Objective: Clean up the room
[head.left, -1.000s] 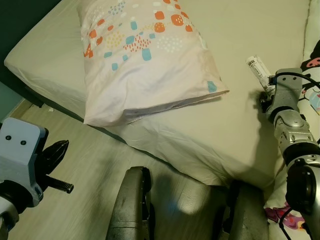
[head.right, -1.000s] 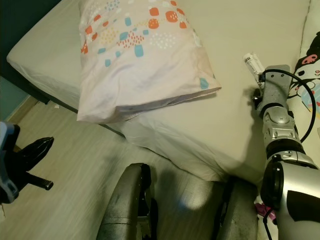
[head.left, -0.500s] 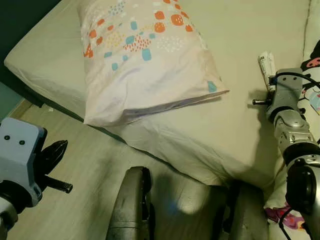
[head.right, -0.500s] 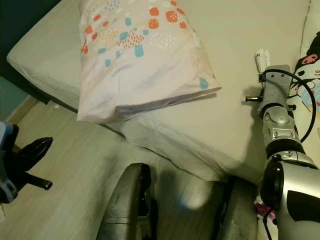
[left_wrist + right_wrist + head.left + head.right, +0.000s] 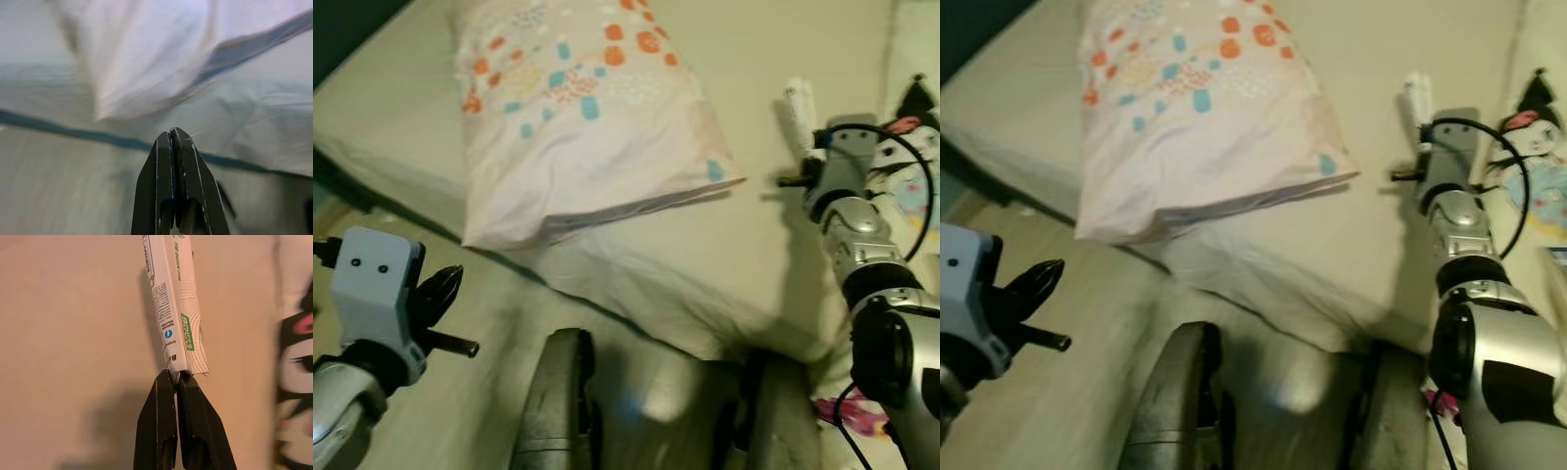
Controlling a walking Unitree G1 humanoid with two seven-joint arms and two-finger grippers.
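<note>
Right wrist view: right tool closed on crimped end of white tube, held above bed, right of pillow. Pick-up step judged complete; carrying to a storage place is called for. Left tool closed, empty.

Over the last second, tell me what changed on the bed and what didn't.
The right gripper stayed shut on the white tube and swung it from slanting toward the pillow to pointing nearly straight up the bed. The whole picture slid and blurred, so the camera moved. The pillow kept its place on the bed, and the left gripper stayed shut and idle over the floor.
</note>
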